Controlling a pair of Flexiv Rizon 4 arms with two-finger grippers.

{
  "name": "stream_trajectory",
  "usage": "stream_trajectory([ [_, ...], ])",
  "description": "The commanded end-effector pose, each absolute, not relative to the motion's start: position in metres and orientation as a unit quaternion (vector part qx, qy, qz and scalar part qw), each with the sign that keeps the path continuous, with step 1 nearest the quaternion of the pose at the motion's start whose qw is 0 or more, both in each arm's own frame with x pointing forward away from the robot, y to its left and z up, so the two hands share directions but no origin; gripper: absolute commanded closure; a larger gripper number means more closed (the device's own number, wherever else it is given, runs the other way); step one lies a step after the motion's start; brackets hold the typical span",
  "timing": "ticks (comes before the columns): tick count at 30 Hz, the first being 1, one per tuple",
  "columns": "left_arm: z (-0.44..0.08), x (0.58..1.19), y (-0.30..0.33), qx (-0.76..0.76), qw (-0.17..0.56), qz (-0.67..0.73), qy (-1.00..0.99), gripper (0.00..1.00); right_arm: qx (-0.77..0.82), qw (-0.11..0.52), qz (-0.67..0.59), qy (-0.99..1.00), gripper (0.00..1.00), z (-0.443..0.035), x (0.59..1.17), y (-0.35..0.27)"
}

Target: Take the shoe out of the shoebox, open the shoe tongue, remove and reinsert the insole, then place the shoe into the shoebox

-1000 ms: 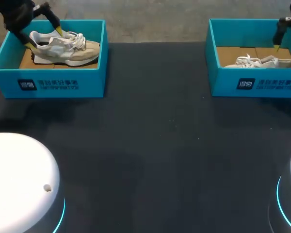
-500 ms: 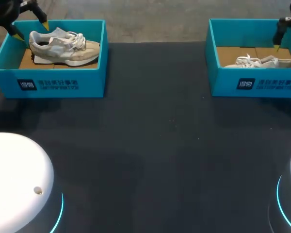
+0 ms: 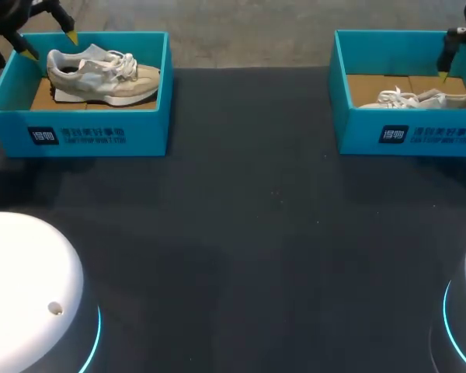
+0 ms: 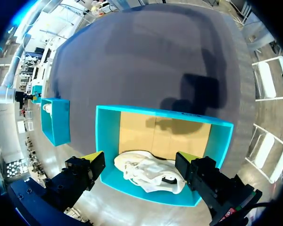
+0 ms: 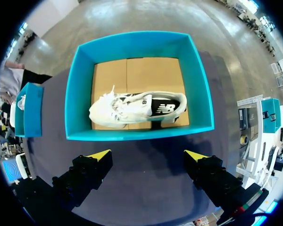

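The left hand and the right hand are each built of two blocky black fingers capped with bright yellow wedge tips. Two white domed bases are ringed by a glowing cyan band, and a small round recess is set in the left dome.

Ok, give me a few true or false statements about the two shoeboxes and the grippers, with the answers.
1. The left shoebox holds a beige shoe. True.
2. The right shoebox is empty. False: a white shoe lies in it.
3. The left gripper is shut on a shoe. False: it is open above the left shoebox, holding nothing.
4. The right gripper is open. True.
5. A shoe lies on the table between the boxes. False: both shoes are inside their boxes.
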State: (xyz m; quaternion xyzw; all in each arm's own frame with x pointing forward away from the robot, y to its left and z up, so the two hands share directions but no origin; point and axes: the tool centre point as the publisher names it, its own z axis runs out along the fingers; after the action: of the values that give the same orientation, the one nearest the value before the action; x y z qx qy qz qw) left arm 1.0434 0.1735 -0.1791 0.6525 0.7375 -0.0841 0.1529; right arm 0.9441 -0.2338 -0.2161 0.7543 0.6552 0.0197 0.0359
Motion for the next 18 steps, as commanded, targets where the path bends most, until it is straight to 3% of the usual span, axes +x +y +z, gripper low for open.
stream_trajectory([
  [1,-0.179,1.046,0.173,0.666,0.152,-0.081,0.726,0.0,0.754,0.036,0.019,0.655,0.0,-0.216,0.944,-0.234],
  [18,-0.201,1.121,0.198,0.722,0.093,-0.044,0.685,0.0,0.754,0.036,0.019,0.655,0.0,-0.216,0.944,-0.234],
])
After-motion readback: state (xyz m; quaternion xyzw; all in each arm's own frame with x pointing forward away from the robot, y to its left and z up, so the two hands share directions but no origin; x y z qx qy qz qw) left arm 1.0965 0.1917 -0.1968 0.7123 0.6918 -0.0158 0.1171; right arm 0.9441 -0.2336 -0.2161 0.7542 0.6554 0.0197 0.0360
